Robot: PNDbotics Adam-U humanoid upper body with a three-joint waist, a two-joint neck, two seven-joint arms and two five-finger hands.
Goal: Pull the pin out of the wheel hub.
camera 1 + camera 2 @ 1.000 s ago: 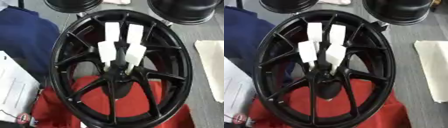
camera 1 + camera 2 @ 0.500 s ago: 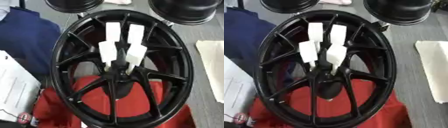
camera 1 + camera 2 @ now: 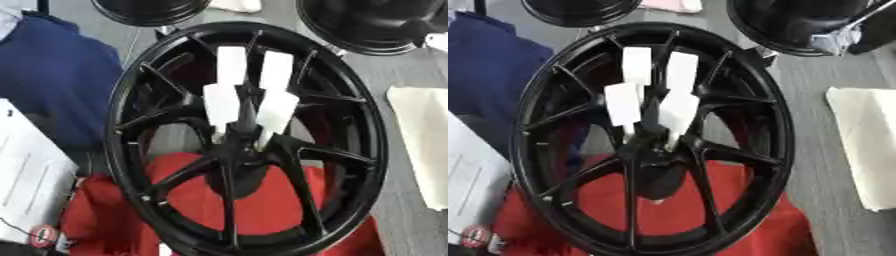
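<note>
A large black spoked wheel hub [image 3: 118, 125] lies in the middle of the view, its dark centre [image 3: 236, 150] standing over a red cloth [image 3: 271, 200]. Several white rectangular pieces [image 3: 232, 65] show between the upper spokes, two higher and two lower [image 3: 278, 112], just above the centre. I cannot make out a pin among the dark spokes. My right hand shows partly at the top right, by the rim of another black wheel.
A dark blue cloth [image 3: 52, 90] lies left of the wheel, with a white sheet [image 3: 26, 185] below it. A cream cloth [image 3: 424, 135] lies at the right edge. Two more black round parts [image 3: 149, 10] [image 3: 367, 22] sit at the top.
</note>
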